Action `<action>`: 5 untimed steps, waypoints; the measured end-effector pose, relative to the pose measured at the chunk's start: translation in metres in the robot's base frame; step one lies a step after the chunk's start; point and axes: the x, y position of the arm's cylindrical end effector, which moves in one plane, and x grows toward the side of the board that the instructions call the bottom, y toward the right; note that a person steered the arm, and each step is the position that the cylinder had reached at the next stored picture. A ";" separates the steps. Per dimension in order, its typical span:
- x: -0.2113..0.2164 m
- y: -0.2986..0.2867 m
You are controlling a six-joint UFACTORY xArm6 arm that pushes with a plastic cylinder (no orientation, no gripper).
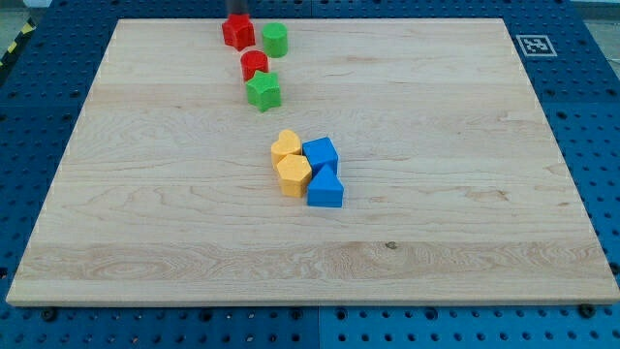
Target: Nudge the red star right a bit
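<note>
My tip (237, 16) — a plain rod tool with no jaws, holding nothing — touches the red star (237, 32) at the counter's (436, 194) top edge, beside the green cylinder (275, 40); star's pointing unclear.

The surface (436, 194) is showing pale, smooth wood with fine grain, matt. The red star (237, 32) and blue cube (321, 153) are looking like smooth plastic.
</note>
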 end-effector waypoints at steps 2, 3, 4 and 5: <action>0.001 -0.003; 0.001 -0.011; 0.001 -0.068; 0.001 -0.118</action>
